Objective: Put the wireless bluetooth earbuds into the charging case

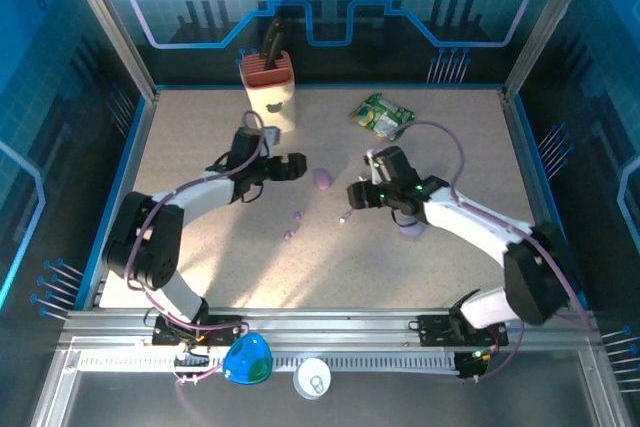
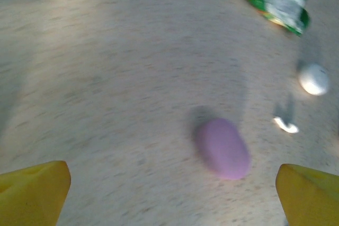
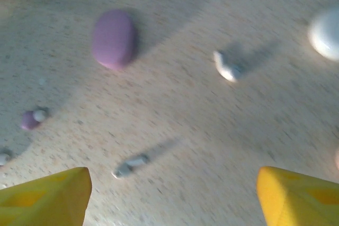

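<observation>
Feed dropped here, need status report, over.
Left gripper open, empty. Right gripper open, empty. Earbuds loose on table, outside purple case. Nothing blocking them.

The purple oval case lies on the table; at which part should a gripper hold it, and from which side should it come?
Probably across its narrow width at mid-length, coming from above. The purple oval case lies flat on the table, rounded and smooth, so its ends would likely slip; the long sides are the straightest faces to pinch.
</observation>
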